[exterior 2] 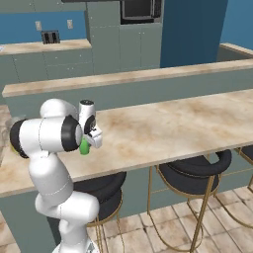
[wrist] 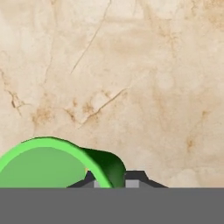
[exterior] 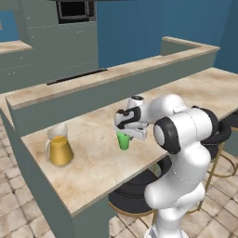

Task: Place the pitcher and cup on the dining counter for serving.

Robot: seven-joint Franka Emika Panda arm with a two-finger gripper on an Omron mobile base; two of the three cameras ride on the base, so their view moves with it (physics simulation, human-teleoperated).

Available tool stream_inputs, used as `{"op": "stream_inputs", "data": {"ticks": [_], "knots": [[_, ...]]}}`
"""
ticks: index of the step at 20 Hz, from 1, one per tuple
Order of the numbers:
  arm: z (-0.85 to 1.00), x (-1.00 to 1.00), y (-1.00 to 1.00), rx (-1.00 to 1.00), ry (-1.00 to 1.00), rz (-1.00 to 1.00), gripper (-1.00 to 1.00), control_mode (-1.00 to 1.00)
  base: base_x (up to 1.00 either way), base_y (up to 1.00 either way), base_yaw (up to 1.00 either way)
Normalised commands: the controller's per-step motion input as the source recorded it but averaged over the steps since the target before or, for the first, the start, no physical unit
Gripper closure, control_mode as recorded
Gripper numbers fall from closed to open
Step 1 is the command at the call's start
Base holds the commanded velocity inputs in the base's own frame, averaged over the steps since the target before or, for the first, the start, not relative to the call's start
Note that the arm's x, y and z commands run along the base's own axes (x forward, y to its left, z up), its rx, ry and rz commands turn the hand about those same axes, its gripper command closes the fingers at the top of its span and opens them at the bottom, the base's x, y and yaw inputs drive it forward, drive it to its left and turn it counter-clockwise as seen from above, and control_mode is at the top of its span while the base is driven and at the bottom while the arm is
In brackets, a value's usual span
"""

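You have the gripper (exterior: 124, 135) down over the dining counter (exterior: 93, 162), and the cup (exterior: 123, 141) sits right under the hand, its green body showing just below the white wrist in the left base view. From the right base view the cup (exterior 2: 84, 147) peeks out beside the arm's dark wrist joint, low against the beige top. In the hand view you look straight down past the cup (wrist: 48, 164): its bright green rim curves across the lower left, and a dark fingertip (wrist: 135, 177) rises just to the right of its wall, touching or nearly touching it. You cannot tell from these pictures whether the fingers are clamped on the cup or merely standing around it, nor whether its base rests on the marble or hangs just above. The pitcher (exterior: 60, 146) stands upright on the same counter, well off to the left of the cup, with yellow-orange liquid inside. Behind both runs the raised ledge (exterior: 107, 76), and black stools (exterior 2: 195, 175) stand along the near side.
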Motion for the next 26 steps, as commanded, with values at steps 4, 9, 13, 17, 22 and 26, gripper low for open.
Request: {"op": "stream_inputs", "data": {"ticks": [4, 9, 13, 17, 22, 26], "knots": [[-0.17, 0.06, 0.0, 0.0, -0.05, 0.0, 1.0, -1.0, 0.0, 0.0, 0.0], [0.01, 0.0, 0.0, 0.0, 0.0, 0.0, -1.0, -1.0, 0.0, 0.0, 0.0], [0.42, -0.24, 0.0, 0.0, -0.1, 0.0, -1.0, -1.0, 0.0, 0.0, 0.0], [0.66, -0.39, 0.0, 0.0, -0.18, 0.0, -1.0, -1.0, 0.0, 0.0, 0.0], [0.87, -0.61, 0.0, 0.0, -0.26, 0.0, -1.0, -1.0, 0.0, 0.0, 0.0], [0.95, -0.97, 0.0, 0.0, -0.31, 0.0, -1.0, -1.0, 0.0, 0.0, 0.0]]}}
